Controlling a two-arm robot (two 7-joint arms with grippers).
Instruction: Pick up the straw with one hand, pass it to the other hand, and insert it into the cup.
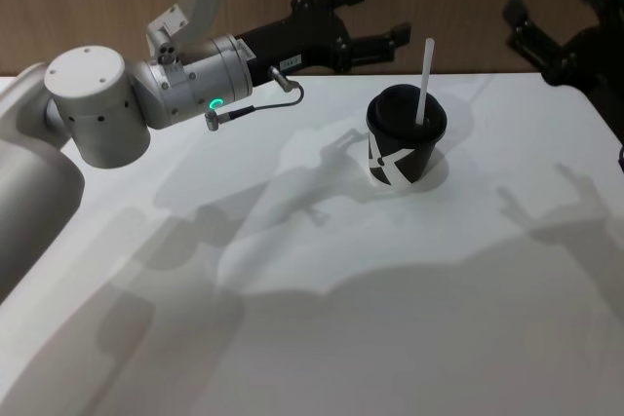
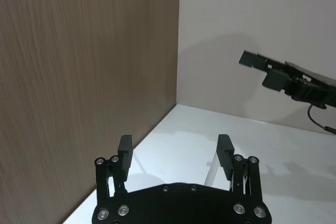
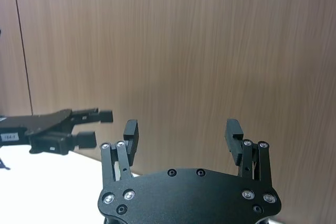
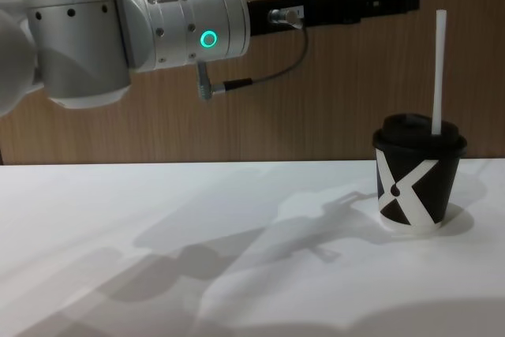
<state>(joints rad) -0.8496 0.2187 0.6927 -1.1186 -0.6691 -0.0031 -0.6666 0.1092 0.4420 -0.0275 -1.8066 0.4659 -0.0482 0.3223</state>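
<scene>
Your thin white straw (image 1: 425, 80) stands through the black domed lid of the black paper cup with the white X pattern (image 1: 404, 139) on the white bench (image 1: 322, 289), its long axis near upright, top end tilted slightly away. Your left gripper (image 1: 375, 18) hangs above the bench's far edge left of the cup, jaws spread, empty. Your right gripper (image 1: 558, 9) hangs at the far right, jaws wide, empty.
</scene>
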